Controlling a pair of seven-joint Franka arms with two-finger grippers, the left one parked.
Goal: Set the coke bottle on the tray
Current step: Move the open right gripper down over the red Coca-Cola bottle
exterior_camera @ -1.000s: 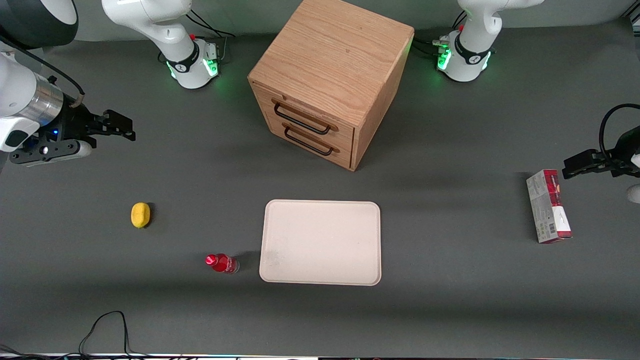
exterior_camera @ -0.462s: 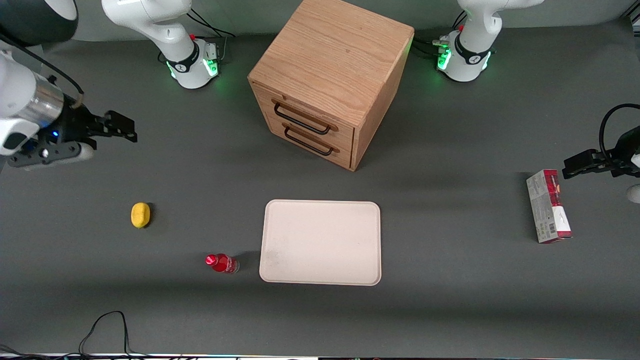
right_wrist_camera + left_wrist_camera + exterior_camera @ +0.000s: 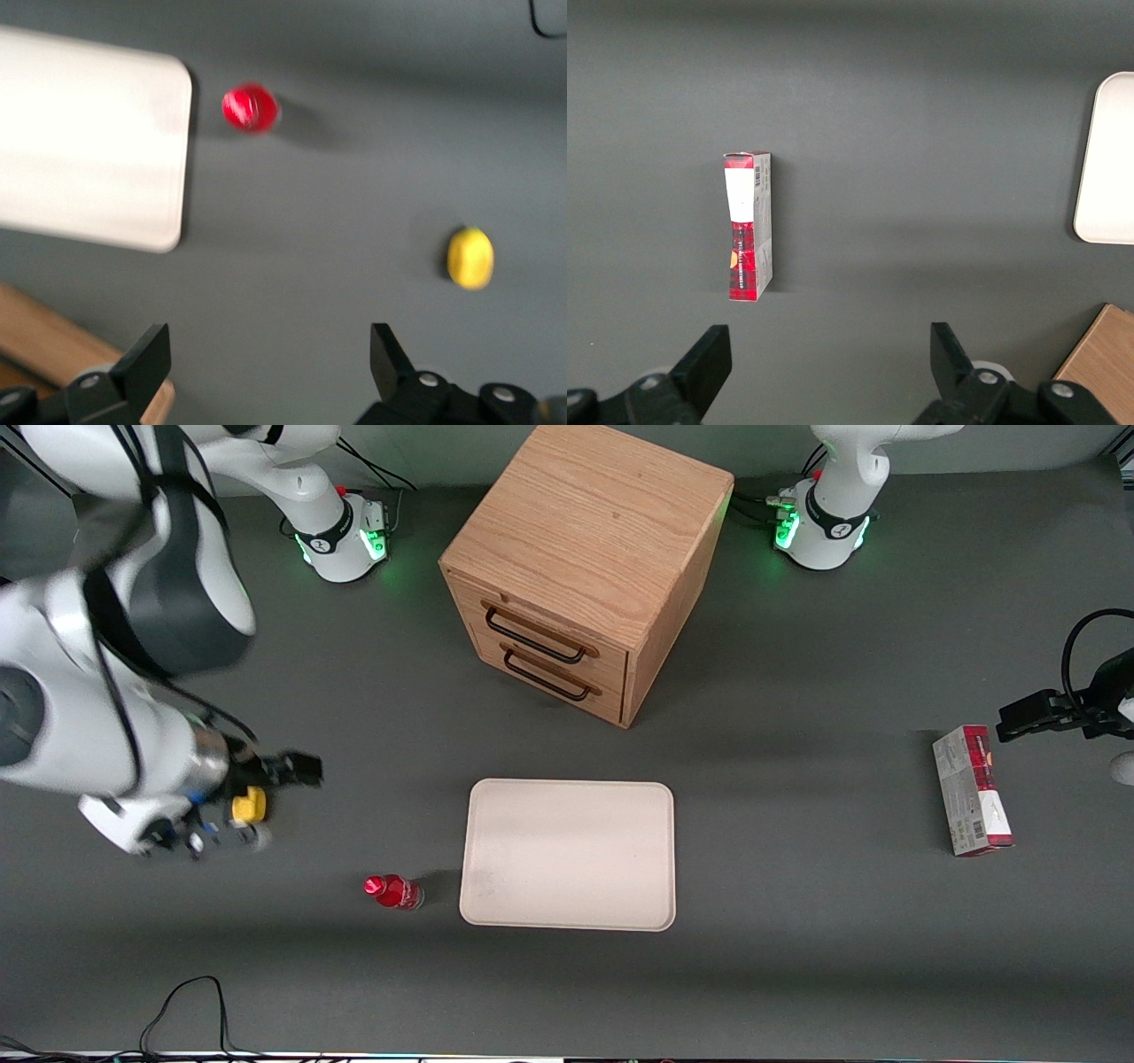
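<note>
We see the gripper point(image 3: 266, 802) spread wide and empty above the lemon point(image 3: 249, 804), well apart from the coke bottle point(image 3: 392, 891) standing just beside the tray point(image 3: 568, 854).

The right arm's end effector point(image 3: 266, 802) hangs above the table, fingers apparently spread.

No lettering, label, brand or number can be read anywhere. The red and grey carton point(image 3: 972, 790) carries a barcode and small print, too small to make out. White marks on the coke bottle point(image 3: 393, 891) are likewise illegible.
</note>
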